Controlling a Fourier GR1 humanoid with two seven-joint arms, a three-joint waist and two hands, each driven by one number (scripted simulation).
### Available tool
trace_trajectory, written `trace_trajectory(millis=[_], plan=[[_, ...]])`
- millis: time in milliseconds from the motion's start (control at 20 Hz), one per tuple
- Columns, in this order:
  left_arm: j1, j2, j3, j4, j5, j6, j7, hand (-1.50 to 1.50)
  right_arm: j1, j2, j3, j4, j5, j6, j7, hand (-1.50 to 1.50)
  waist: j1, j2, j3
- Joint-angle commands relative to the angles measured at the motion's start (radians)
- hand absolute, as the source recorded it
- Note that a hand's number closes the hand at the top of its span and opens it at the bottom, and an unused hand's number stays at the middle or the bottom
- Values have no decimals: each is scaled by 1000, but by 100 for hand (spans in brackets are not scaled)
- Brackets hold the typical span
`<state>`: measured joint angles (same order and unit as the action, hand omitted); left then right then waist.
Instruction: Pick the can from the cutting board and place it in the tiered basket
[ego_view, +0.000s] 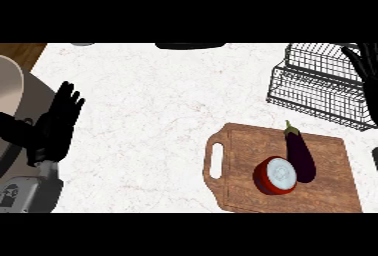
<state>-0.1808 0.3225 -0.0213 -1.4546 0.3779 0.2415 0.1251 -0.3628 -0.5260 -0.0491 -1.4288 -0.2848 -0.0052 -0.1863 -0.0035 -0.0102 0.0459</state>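
Can (276, 175), red with a pale silver top, stands upright on the wooden cutting board (332, 185), its round end facing up toward the viewer. It sits near the middle of the board and touches the dark purple eggplant (299, 152) just to its right; the eggplant lies lengthwise, stem end pointing to the far side of the board. The board has a slot handle at its left end and rests on the white marbled surface (162, 110), in the lower right part of the head view.

Beyond the board, at the upper right, stands the black wire tiered basket (317, 85), well apart from the can and with nothing visible inside it. Dark fingers of the right hand (367, 70) show at the right edge, in front of the basket's right side; whether they are curled or straight cannot be told.

At the left edge, the left hand (59, 120) is raised with its fingers straight and spread, released and holding nothing, above its grey forearm. It is well apart from the board.
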Motion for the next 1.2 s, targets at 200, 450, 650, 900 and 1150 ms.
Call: trace_trajectory(millis=[200, 450, 650, 900, 1150], plan=[[183, -10, -133, 27, -203, 67, -61, 0, 61, -51, -9, -148, -50, 136, -22, 150, -3, 6, -46], [235, -30, -168, 49, -216, 66, -77, 0, 133, 80, -165, -13, -78, -209, 174, -150, -17, 7, -46], [280, -77, -195, 20, -262, 90, -118, 0, 296, 79, -211, -195, -140, -95, 93, -150, -4, 7, -46], [254, -105, -218, 21, -297, 130, -78, 0, 461, -41, -140, -449, -94, -21, 292, -150, -20, 3, -47], [252, -100, -202, 68, -285, 106, -107, 0, 483, -292, -85, -569, -47, 125, 521, -150, -30, 4, -52]])
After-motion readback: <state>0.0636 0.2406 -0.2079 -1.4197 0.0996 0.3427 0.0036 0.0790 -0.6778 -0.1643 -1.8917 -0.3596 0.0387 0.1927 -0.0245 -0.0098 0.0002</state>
